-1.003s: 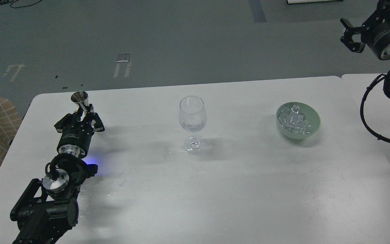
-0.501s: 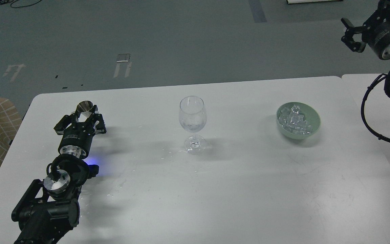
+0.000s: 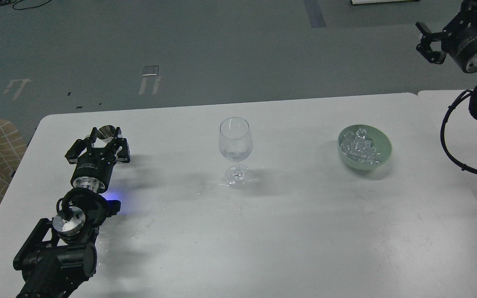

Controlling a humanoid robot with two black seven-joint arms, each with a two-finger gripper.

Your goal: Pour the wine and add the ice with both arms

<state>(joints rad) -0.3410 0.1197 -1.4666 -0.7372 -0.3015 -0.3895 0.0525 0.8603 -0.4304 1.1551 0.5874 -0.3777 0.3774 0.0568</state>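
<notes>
- The left gripper [image 3: 102, 139] sits low over the far left part of the white table [image 3: 288, 231], its black fingers open around a small steel measuring cup [image 3: 106, 132].
- The cup's open mouth faces up, and it pokes out just beyond the fingertips; whether its base touches the tabletop cannot be told.
- The left arm [image 3: 66, 223] runs back from the gripper toward the bottom left corner, with a silver joint and a blue light glowing beside its wrist.
- Droplets and a thin smear of clear liquid [image 3: 211, 188] lie on the table between the arm and the glass.
- A clear stemmed wine glass [image 3: 235, 151] stands upright near the table's middle, well apart from the left gripper; any wine in its bowl is too clear to make out.
- To the right, a pale green bowl [image 3: 383, 154] rests on the table, heaped with ice [image 3: 360, 147] cubes.
- The right gripper [image 3: 427, 43] hangs high at the top right, over the floor beyond the table edge, well apart from the bowl; its fingers look spread and hold nothing.
- The right arm [image 3: 476, 54] leaves the view at the right edge, a black cable [image 3: 449, 136] looping below it.
</notes>
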